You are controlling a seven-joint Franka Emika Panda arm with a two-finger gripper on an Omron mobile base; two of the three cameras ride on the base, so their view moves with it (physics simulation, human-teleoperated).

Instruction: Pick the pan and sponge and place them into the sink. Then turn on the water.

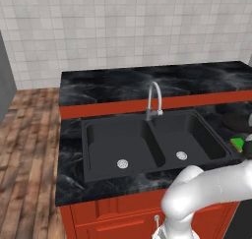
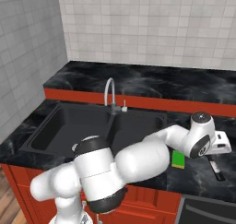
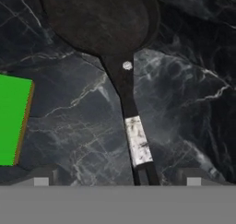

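Note:
The black pan (image 3: 99, 15) lies on the dark marble counter, its handle (image 3: 133, 126) with a pale band running down toward my gripper (image 3: 117, 180). The gripper is open and hovers above the handle's end, one fingertip (image 3: 41, 180) on each side, apart from it. The sponge (image 3: 14, 119), green face up with a yellow edge, lies just left of the handle. In the right base view my gripper (image 2: 217, 155) hangs over the handle (image 2: 215, 168), with the sponge (image 2: 178, 159) to its left. The black double sink (image 1: 113, 139) holds nothing. No water runs from the faucet (image 1: 154, 98).
The pan (image 1: 236, 121) and sponge (image 1: 237, 143) sit on the counter right of the sink's smaller basin. A silver drain (image 1: 122, 163) shows in each basin. A raised counter ledge (image 1: 147, 80) and tiled wall stand behind the faucet (image 2: 110, 94). My arm spans the counter's front edge.

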